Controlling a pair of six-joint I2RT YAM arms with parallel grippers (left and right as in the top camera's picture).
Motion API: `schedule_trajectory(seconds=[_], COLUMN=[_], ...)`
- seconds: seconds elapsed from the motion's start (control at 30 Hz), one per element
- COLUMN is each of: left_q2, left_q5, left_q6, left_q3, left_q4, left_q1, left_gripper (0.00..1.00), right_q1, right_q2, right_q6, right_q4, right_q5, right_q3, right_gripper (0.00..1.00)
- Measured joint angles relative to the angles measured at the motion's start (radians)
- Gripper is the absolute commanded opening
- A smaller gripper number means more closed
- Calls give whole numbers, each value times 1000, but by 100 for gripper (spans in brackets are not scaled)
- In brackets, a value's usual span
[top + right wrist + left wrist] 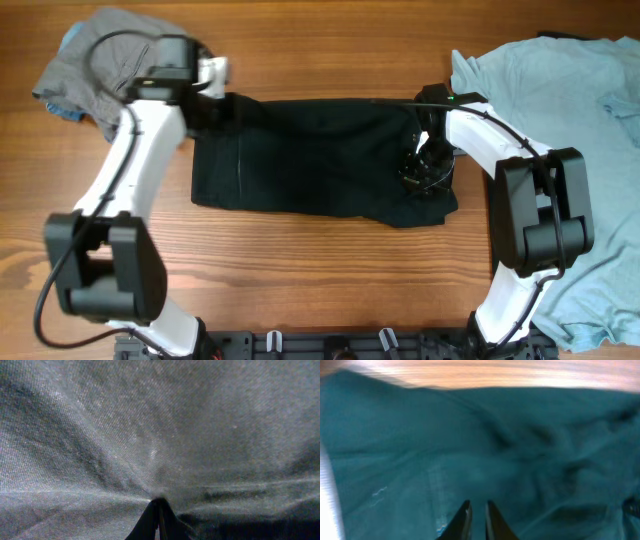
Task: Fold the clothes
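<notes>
The overhead camera looks straight down on the table from well above, with both arm bases at the bottom edge of the frame. The left wrist camera faces along the left gripper — tips at bottom centre — close over the black garment, with a strip of wood along the top. The right wrist camera sits nearer, looking past the right gripper, and cloth weave fills its frame. All 3 views share that garment.

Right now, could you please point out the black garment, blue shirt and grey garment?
black garment [310,160], overhead, flat middle.
blue shirt [560,100], overhead, upper body.
grey garment [65,75], overhead, crumpled middle.
</notes>
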Motion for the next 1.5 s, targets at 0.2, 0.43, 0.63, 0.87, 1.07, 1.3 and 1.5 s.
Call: schedule_trajectory(seconds=[0.2, 0.43, 0.63, 0.87, 1.07, 1.3, 1.5], left_q2=[154, 292, 293, 208, 126, 127, 129], left_q5=[20, 20, 21, 17, -24, -41, -31], left_q6=[49, 12, -90, -43, 2, 18, 15], left_q3=[-12, -37, 66, 228, 239, 61, -88], left_q4=[148, 588, 661, 66, -351, -377, -253], left_q1=[-143, -153, -106, -3, 67, 133, 149], left_gripper=[5, 23, 36, 56, 65, 75, 5], right_q1=[0, 0, -4, -23, -29, -76, -160], right_q2=[0, 0, -8, -51, -246, -258, -257], right_q6=[-1, -1, -40, -184, -154, -48, -34], right_q4=[3, 14, 63, -37, -256, -195, -69], right_q5=[1, 2, 6, 37, 109, 202, 90], right_q3=[0, 0, 2, 34, 52, -36, -193], right_gripper=[6, 6, 8, 51, 98, 91, 80])
